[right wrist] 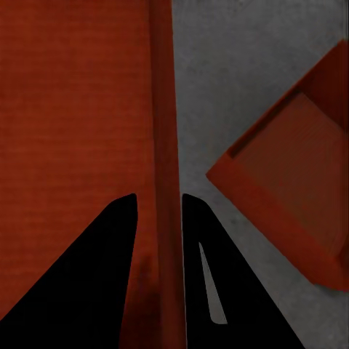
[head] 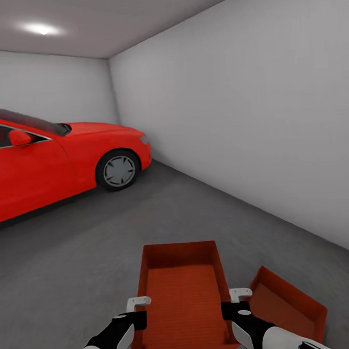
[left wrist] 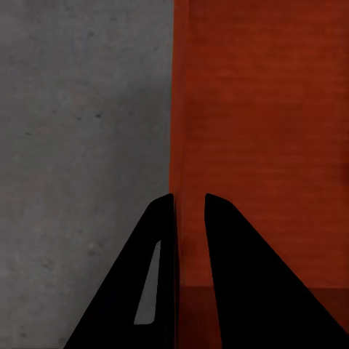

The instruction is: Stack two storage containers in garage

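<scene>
Both grippers are clamped on the held container (head: pixel 182 302), one per long side wall: left gripper (head: pixel 136 308) at 9 o'clock of the bin, right gripper (head: pixel 236 301) at 3 o'clock. In the left wrist view the left gripper's fingers (left wrist: pixel 240 283) straddle the thin red wall, one inside, one outside, closed on it; same in the right wrist view, where the right gripper's fingers (right wrist: pixel 109 276) pinch the opposite wall. I read the bin as carried level, open top up, long axis running 12 to 6 from me. We are in the garage: dark grey floor (head: pixel 86 250), plain white wall (head: pixel 253 114), a red car (head: pixel 51 160) parked well off at 10 o'clock. The second container (head: pixel 283 304) sits on the floor just beside the held one, at about 4 o'clock of it, nearer the right arm. Its long axis is skewed, roughly 10 to 4, not parallel to mine; I cannot tell if it lies quite flat. My judgement: stacking calls for a shift toward 4 o'clock plus a yaw to match axes before lowering; misaligned corners could catch the thin rim.
</scene>
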`<state>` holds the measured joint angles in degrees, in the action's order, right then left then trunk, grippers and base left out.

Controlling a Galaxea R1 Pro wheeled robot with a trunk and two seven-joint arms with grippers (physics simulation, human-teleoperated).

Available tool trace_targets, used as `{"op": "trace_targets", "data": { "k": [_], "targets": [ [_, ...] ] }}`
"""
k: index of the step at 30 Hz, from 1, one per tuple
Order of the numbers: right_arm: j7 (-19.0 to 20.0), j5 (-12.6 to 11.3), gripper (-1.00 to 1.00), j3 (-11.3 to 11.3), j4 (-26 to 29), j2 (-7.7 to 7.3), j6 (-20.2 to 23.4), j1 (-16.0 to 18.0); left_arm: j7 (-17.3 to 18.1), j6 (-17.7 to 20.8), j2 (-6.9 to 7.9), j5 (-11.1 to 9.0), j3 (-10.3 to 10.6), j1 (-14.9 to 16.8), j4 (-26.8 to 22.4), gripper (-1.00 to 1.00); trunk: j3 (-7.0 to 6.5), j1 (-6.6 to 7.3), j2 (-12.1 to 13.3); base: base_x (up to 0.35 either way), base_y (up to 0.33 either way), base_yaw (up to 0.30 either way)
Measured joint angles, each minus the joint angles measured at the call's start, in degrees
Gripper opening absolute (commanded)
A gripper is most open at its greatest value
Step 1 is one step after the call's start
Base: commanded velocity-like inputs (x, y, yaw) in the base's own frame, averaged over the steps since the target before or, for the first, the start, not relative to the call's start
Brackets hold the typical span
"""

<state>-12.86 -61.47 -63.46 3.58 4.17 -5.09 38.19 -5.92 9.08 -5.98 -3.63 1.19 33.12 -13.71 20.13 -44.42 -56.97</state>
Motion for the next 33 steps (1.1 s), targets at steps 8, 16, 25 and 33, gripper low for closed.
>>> {"op": "trace_targets", "data": {
  "k": [8,16,25,33],
  "targets": [
    [0.0,0.1,-1.00,0.0,0.0,0.03,0.0,0.0,0.0,0.0,0.02,0.0,0.0,0.0,0.0,-1.00,0.00,0.00,0.0,0.321,0.000,-0.244],
    [0.0,0.1,-1.00,0.1,-0.1,0.04,0.0,0.0,0.0,0.0,0.03,0.0,0.0,0.0,0.0,-1.00,0.00,0.00,0.0,0.321,0.000,-0.245],
    [0.0,0.1,-1.00,0.1,-0.1,0.06,0.0,0.0,0.0,0.0,0.03,0.0,0.0,0.0,0.0,-1.00,0.00,0.00,0.0,0.321,0.000,-0.245],
    [0.0,0.1,-1.00,0.1,0.0,0.02,0.0,0.0,0.0,0.0,0.01,0.0,0.0,0.0,0.0,-1.00,0.00,-0.03,0.0,0.124,0.000,-0.244]
  ]
}}
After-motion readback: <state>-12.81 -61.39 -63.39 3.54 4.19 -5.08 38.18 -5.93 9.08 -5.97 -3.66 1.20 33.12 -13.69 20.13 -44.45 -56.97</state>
